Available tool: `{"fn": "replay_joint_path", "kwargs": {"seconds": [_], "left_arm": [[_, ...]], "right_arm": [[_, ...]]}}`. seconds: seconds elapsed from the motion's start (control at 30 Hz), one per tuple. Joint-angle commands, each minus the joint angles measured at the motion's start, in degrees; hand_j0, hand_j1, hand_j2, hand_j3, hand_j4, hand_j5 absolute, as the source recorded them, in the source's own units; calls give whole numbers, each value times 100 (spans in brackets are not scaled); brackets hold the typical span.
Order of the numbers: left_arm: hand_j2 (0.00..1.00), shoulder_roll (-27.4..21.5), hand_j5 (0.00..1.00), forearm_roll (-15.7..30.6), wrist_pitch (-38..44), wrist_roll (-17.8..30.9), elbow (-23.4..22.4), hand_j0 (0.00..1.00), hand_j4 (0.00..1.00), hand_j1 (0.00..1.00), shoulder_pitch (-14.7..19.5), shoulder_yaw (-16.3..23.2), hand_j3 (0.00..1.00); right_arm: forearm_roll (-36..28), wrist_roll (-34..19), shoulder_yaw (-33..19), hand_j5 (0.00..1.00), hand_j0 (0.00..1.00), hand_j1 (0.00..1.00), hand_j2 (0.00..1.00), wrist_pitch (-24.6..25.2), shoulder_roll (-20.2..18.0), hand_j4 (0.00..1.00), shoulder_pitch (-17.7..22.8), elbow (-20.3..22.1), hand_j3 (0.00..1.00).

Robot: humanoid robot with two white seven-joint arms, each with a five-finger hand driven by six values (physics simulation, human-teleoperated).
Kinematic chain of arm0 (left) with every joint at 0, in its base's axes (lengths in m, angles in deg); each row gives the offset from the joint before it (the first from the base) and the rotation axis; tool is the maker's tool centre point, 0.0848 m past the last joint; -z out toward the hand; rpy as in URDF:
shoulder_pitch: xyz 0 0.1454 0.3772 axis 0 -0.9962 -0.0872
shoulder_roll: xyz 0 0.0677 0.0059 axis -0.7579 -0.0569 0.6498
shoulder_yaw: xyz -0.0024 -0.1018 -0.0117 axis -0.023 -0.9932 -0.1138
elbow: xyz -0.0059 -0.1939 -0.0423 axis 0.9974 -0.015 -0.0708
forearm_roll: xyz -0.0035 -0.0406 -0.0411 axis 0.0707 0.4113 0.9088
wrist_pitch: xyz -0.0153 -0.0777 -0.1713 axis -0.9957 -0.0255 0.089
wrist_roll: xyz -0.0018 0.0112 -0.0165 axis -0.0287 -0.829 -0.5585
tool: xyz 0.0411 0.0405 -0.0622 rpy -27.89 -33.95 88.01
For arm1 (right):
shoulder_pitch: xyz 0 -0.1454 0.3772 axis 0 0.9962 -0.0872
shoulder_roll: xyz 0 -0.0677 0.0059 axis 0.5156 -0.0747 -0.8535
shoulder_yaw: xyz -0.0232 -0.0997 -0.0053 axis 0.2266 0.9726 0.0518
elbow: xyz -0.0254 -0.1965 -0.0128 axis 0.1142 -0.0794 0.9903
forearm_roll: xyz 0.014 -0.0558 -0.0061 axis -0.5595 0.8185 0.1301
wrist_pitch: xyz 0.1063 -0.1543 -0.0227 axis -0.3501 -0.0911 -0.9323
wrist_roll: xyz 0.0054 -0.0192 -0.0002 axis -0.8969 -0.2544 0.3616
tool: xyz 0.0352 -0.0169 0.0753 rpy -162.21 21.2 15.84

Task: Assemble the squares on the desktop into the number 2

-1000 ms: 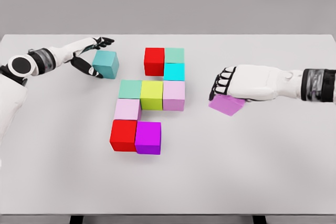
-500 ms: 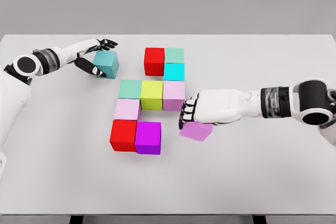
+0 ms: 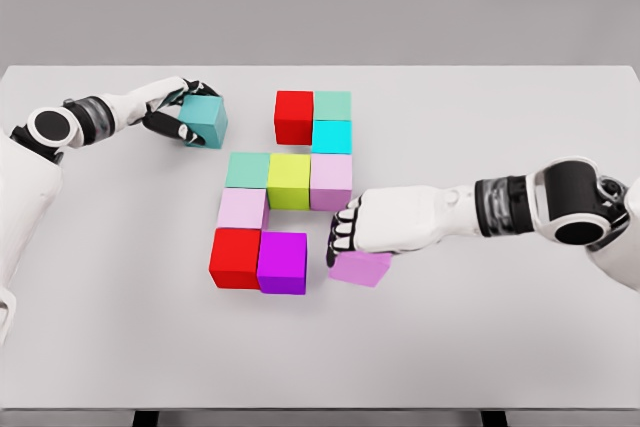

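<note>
Coloured cubes form a partial figure on the white table (image 3: 480, 337): a red cube (image 3: 294, 116), a green cube (image 3: 332, 105) and a cyan cube (image 3: 332, 136) on top, a green, yellow (image 3: 289, 180) and pink row below, then a pale pink cube (image 3: 242, 208), a red cube (image 3: 236, 257) and a magenta cube (image 3: 282, 262). My right hand (image 3: 345, 235) is shut on a violet cube (image 3: 360, 268), just right of the magenta cube. At the upper left my left hand (image 3: 180, 113) is shut on a teal cube (image 3: 204, 120).
The table's front edge (image 3: 320, 409) runs along the bottom of the head view. A grey wall rises behind the far edge.
My right hand has carried the violet cube left and toward me, close to the magenta cube. My left hand's fingers have closed round the teal cube.
</note>
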Motion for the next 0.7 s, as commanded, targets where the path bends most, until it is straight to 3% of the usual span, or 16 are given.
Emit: {"fn": "replay_joint_path", "kwargs": {"seconds": [0.0, 0.07, 0.3, 0.67], "left_arm": [[51, 14, 51, -66, 27, 10, -24, 51, 51, 51, 0, 53, 51], [45, 23, 45, -58, 36, 10, -24, 45, 45, 45, 9, 45, 45], [40, 128, 40, -49, 36, 10, -6, 40, 40, 40, 114, 27, 40], [38, 374, 38, -40, 45, 10, -15, 38, 38, 38, 193, -26, 38]], "right_arm": [[-33, 5, 78, 55, 55, 55, 55, 15, 66, 55, -26, 1, 55], [-33, 5, 105, 55, 55, 55, 55, 15, 75, 55, -35, 1, 55], [-33, 5, 175, 55, 55, 55, 55, 15, 84, 55, -70, 10, 55], [-33, 5, 219, 59, 59, 59, 59, 15, 137, 59, -158, 1, 59]]}}
